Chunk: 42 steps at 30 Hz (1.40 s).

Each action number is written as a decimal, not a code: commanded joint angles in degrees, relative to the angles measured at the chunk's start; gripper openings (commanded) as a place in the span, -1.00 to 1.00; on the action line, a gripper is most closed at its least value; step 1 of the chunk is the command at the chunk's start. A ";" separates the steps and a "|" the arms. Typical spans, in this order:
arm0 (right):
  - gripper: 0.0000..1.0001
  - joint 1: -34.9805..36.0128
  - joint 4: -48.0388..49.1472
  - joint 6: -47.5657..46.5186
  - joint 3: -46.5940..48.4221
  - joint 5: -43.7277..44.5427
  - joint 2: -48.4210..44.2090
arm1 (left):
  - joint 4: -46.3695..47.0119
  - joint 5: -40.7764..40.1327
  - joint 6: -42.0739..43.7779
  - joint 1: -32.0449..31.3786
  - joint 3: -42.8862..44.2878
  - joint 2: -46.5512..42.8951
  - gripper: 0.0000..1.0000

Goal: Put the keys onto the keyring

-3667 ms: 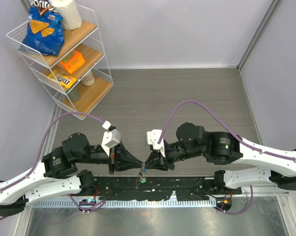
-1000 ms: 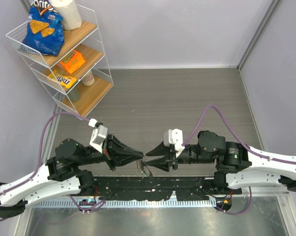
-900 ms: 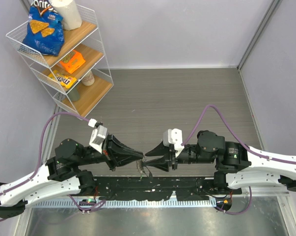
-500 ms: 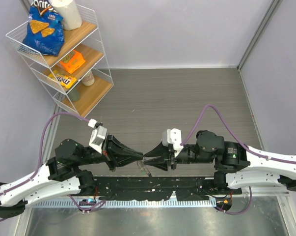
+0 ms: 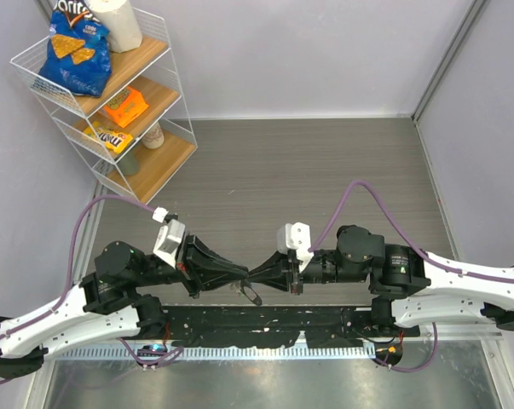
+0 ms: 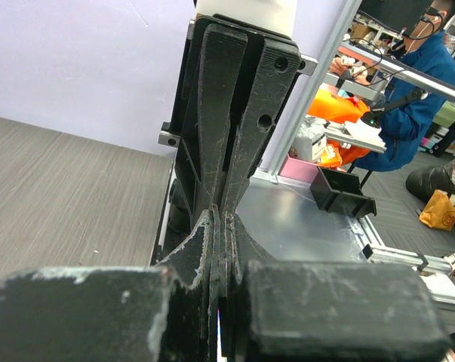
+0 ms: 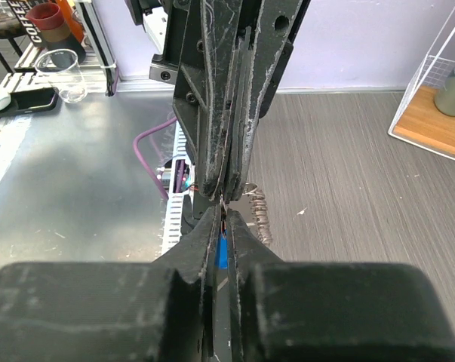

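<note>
Meeting tip to tip over the table's near edge, the two grippers face each other nose on. Nearest us in its own wrist view, the right gripper (image 7: pixel 222 217) is squeezed to a hairline slit, and a sliver of the blue key (image 7: pixel 222 253) shows wedged between its fingers. Against its tips stands the left gripper (image 7: pixel 227 188), its fingers likewise pressed together; we cannot tell what, if anything, sits between them. The keyring (image 7: pixel 258 214) dangles as a short silver chain just beside the point where the two sets of tips meet, and we cannot make out which pair carries it. From above we see it only as a small dark shape hanging under the tips. Beyond lies the grey table (image 5: pixel 325 170), and at its far left a wire rack (image 5: pixel 170 102) with a blue chip bag (image 5: pixel 73 51) on top.
</note>
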 commanded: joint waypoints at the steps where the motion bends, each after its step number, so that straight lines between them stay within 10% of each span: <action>1: -0.89 0.22 2.63 0.05 2.78 -0.91 0.50 | 4.99 0.36 -0.67 0.01 0.20 -1.15 -1.00; 12: -0.89 0.22 -3.50 -0.66 5.68 -1.96 0.85 | -2.37 0.89 0.55 -0.08 2.83 -1.51 -0.96; 21: -0.89 0.22 -20.01 -1.27 14.81 -4.42 5.50 | -16.44 2.56 2.49 0.01 7.40 -0.54 -0.15; 42: -0.89 -1.10 -35.77 -0.39 28.89 -13.83 17.46 | -28.14 11.78 4.78 -0.08 13.30 6.40 0.05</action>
